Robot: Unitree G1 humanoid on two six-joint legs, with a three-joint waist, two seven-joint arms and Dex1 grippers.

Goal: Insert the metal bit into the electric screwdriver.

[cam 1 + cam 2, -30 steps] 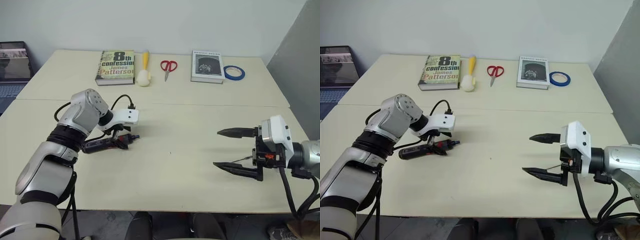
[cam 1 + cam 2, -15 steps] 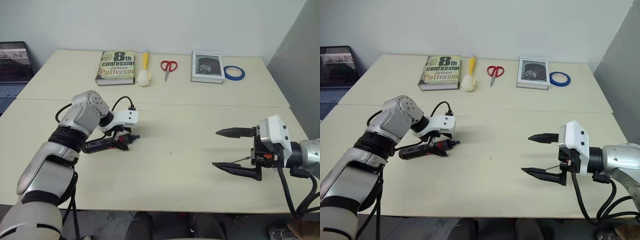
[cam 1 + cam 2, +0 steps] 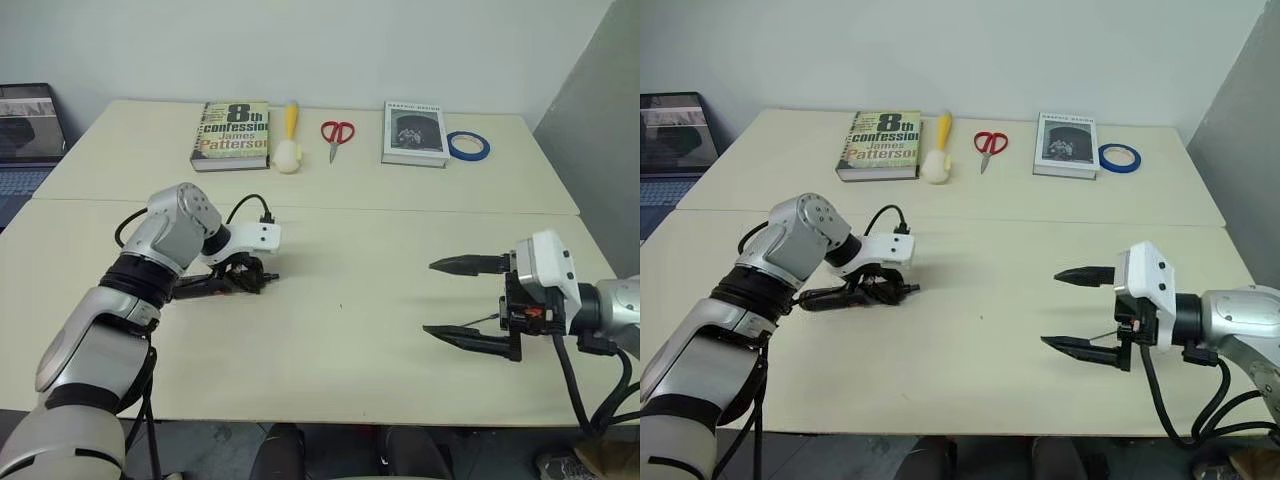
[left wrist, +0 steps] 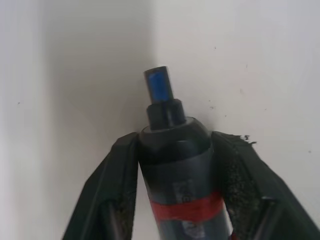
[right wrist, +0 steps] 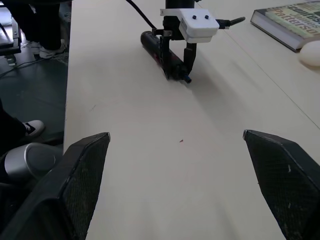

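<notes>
- Left gripper (image 3: 244, 281): points steeply down at the left half of the tabletop (image 3: 340, 340). Its fingers (image 4: 116, 190) are pinched onto the electric screwdriver (image 4: 175, 165), one on each side of the black body, just ahead of the red band.
- Electric screwdriver: lies roughly level at the tabletop surface, rear end toward the robot's left, dark round tip toward the centre. In the left wrist view, the narrow nose protrudes past the fingers and shows a blue end face. Whether the body rests on the tabletop or is raised slightly cannot be told.
- Right gripper (image 3: 462, 300): held above the right half of the tabletop, pointing toward the robot's left. Its fingers (image 3: 468, 265) are spread wide, one above the other.
- Metal bit (image 3: 484, 321): a thin grey rod visible near the base of the right gripper's lower finger. What supports it cannot be told.
- Far edge of the tabletop: two books (image 3: 232, 134), a yellow-handled brush (image 3: 289, 140), red scissors (image 3: 337, 133), and a blue tape roll (image 3: 468, 146), all well apart from both grippers.
</notes>
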